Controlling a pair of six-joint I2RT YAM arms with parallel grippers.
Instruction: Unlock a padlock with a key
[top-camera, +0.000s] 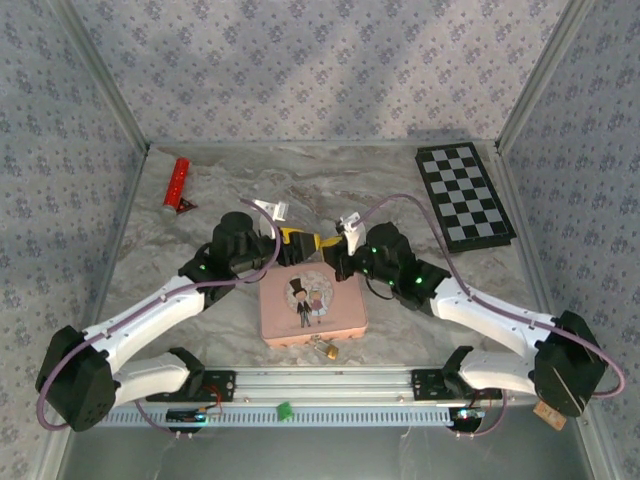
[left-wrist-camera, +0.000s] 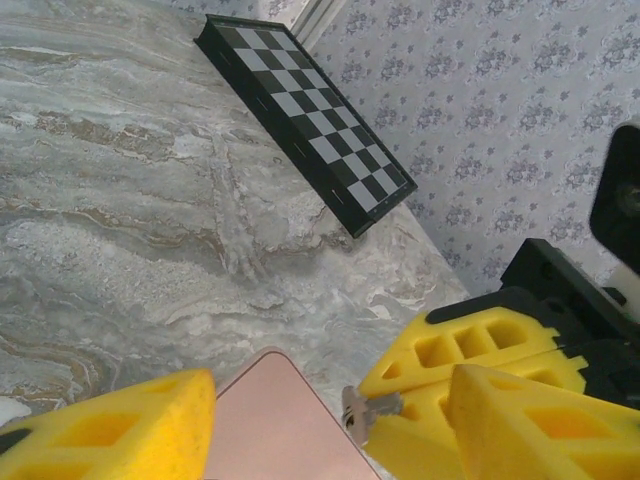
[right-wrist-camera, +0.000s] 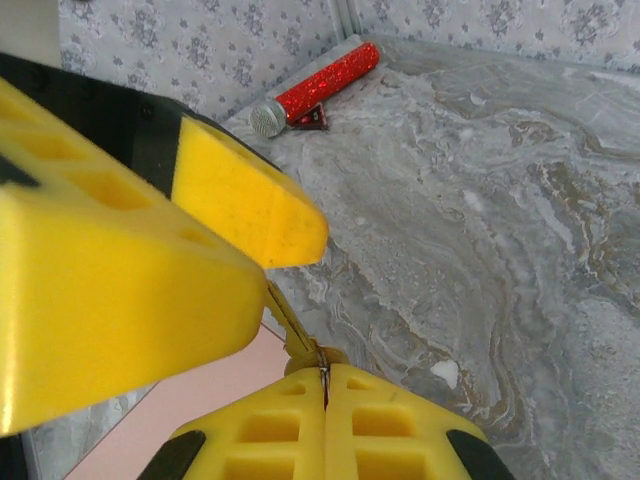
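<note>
Take the marbled table (top-camera: 400, 200) as base level, below both sets of fingers. Find the chessboard (top-camera: 465, 195) flat on it, well out beyond the right fingers. Find the pink tin (top-camera: 280, 310) directly under the fingertips of both arms. Disregard the red bar (top-camera: 178, 182), well apart beyond the left fingers.

Read the left gripper (top-camera: 293, 240) as open: a wide gap between its yellow fingers (right-wrist-camera: 240, 210), nothing held. Read the right gripper (right-wrist-camera: 325, 385) as fully closed, pad against pad, pinching the key (right-wrist-camera: 295, 335) in the seam. Note the key's free end protruding toward the left fingers, apparently into their gap.

Locate the padlock (top-camera: 325, 348) on the table at the near edge of the tin. Place it below and nearer the arm bases than either pair of fingertips, well apart from both and untouched. Cannot tell whether touching the tin.

Step in hand, as judged: mid-air transfer or re-grip of the key between the arms, with no insertion begun.

Next move, as judged:
- Close the left pads squarely on the exposed end before releasing the right.
- Secure the padlock body, then align the blade with the keyway.
- Expect slippage from a thin key between soft pads.
</note>
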